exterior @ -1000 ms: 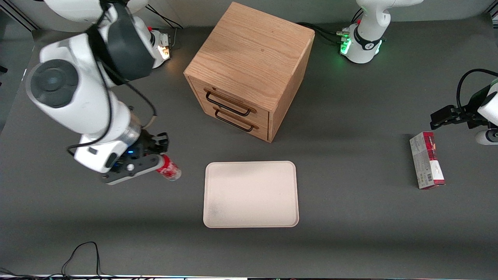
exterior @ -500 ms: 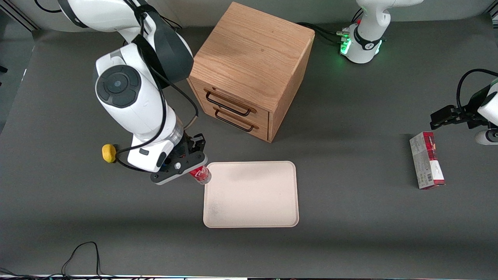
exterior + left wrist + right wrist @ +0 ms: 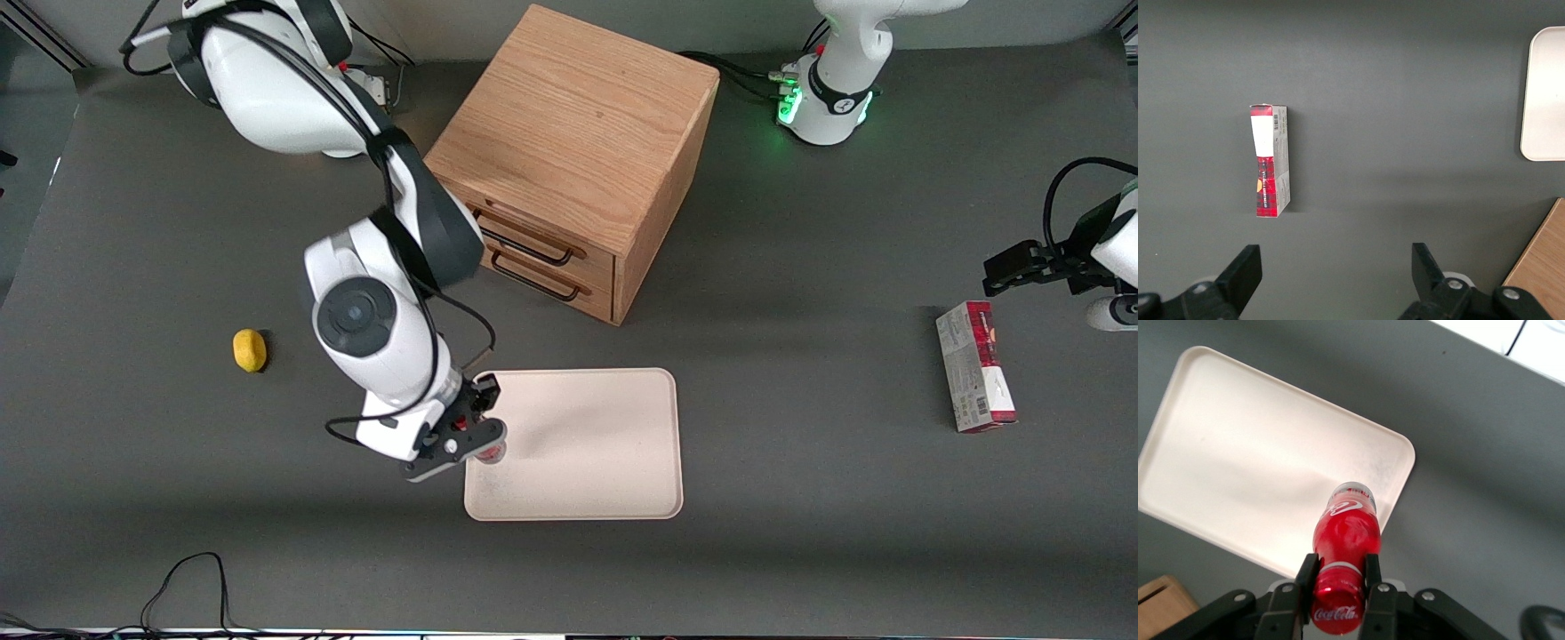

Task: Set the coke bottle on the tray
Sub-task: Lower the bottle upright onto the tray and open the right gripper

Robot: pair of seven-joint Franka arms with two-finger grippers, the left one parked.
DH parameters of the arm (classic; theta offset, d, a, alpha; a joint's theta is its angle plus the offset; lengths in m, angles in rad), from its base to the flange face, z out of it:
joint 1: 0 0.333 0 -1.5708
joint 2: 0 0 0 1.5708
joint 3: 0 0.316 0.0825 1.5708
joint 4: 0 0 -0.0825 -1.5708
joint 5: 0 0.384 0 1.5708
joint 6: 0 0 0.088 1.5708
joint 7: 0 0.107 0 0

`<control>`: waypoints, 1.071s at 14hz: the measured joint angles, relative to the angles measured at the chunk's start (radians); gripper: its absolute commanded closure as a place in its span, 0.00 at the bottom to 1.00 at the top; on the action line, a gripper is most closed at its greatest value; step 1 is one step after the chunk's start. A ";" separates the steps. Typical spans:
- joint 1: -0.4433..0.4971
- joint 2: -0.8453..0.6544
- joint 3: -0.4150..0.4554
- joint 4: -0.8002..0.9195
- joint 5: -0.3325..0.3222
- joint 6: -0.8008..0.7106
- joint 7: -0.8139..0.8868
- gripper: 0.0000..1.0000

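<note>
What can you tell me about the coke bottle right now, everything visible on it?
The coke bottle is small, slim and red, seemingly plastic, with white script logo and a clear base. The gripper is shut on its upper part near the cap, base pointing down toward the tray. It hangs over the tray's edge nearest the working arm's end; whether the base touches the tray cannot be told. In the front view only a red sliver shows under the gripper.

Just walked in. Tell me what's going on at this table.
The right arm's claw is shut on the coke bottle, gripping it near the cap and holding it over the tray, close to the edge toward the working arm's end. The bottle isn't released yet; whether its base touches the tray can't be told. A lemon lies on the table beside the arm.
</note>
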 measured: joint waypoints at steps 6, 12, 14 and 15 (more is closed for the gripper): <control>-0.008 0.078 -0.001 0.002 0.000 0.056 0.000 1.00; -0.008 0.096 -0.001 0.005 0.000 0.061 0.000 0.00; -0.008 0.097 -0.001 0.006 0.000 0.068 0.001 0.00; -0.008 0.097 -0.001 0.007 0.000 0.071 0.001 0.00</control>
